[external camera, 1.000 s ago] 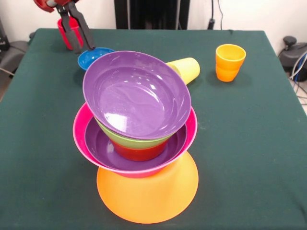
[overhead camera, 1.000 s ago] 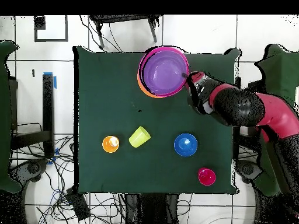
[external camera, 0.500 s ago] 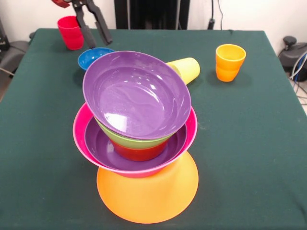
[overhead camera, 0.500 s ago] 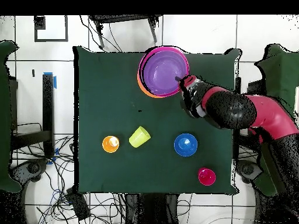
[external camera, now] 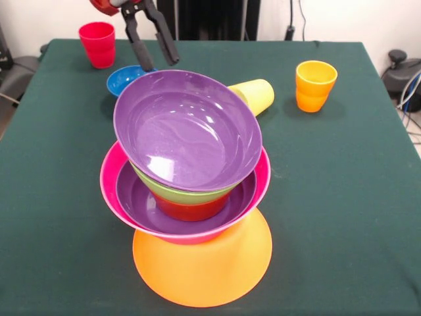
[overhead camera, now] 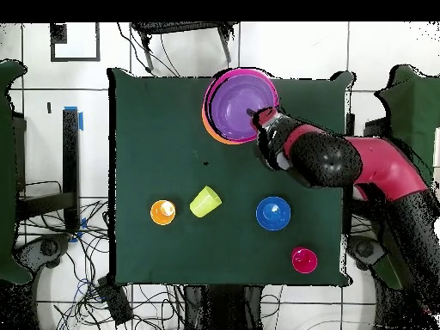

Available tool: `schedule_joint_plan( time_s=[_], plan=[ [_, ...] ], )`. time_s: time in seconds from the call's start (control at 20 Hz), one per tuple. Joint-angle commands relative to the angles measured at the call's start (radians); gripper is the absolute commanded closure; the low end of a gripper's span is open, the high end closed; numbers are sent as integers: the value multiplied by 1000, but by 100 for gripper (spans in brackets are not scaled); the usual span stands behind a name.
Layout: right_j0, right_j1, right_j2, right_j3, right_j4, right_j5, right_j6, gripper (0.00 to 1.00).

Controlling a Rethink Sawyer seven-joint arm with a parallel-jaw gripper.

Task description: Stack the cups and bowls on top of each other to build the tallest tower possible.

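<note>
Green cloth covers your surface [external camera: 342, 171], where the tower [external camera: 191, 184] stands on its upturned orange bowl [external camera: 204, 270], with pink, purple, red-orange, lime and a tilted purple bowl [external camera: 187, 128] above. Your gripper [external camera: 151, 43], jaws spread and holding nothing, has shifted from beside the tower to just over the top bowl's rim. Nothing else has moved: the yellow cup [external camera: 256, 95] lies tipped and the orange cup [external camera: 314, 85] is upright.
</note>
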Motion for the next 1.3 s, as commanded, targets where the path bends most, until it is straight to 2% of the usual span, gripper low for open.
schedule_joint_plan(
  time_s=[0.05,0.65,1.3],
  plan=[
    [51,70,-37,-15,-60,-27,-161,0],
    [63,88,-79,16,-107,-91,-129,0],
    [49,99,-72,19,-113,-78,-147,0]
  ],
)
